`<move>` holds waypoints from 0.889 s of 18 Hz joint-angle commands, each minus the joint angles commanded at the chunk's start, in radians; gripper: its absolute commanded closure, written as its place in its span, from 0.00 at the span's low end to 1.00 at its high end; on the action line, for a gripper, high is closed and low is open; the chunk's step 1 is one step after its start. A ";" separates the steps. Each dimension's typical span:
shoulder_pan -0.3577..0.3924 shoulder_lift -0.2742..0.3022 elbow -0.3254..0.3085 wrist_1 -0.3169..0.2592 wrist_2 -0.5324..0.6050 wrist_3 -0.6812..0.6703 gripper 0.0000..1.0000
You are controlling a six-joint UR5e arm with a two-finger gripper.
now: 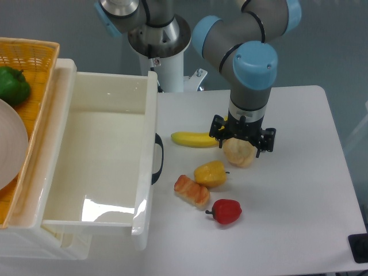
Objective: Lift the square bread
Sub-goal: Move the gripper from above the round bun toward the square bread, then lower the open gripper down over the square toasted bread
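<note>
The square bread [192,191], orange-brown with paler stripes, lies on the white table in front of the yellow pepper [211,173]. My gripper [242,137] hangs behind and to the right of it, directly over the round beige bun [239,153]. Its dark fingers [215,127] are spread wide to either side of the bun's top, so it is open and holds nothing. The bread is untouched, well clear of the gripper.
A banana [195,139] lies just left of the gripper. A red pepper [226,211] sits at the front right of the bread. A white bin [150,144] with a black handle stands to the left, and beyond it a wicker basket [34,54] holding a green pepper [12,84].
</note>
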State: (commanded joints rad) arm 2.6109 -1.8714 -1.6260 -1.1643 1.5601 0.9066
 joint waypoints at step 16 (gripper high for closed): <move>-0.060 -0.127 0.035 0.000 -0.025 -0.673 0.00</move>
State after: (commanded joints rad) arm 2.5511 -1.9987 -1.5908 -1.1643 1.5355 0.2334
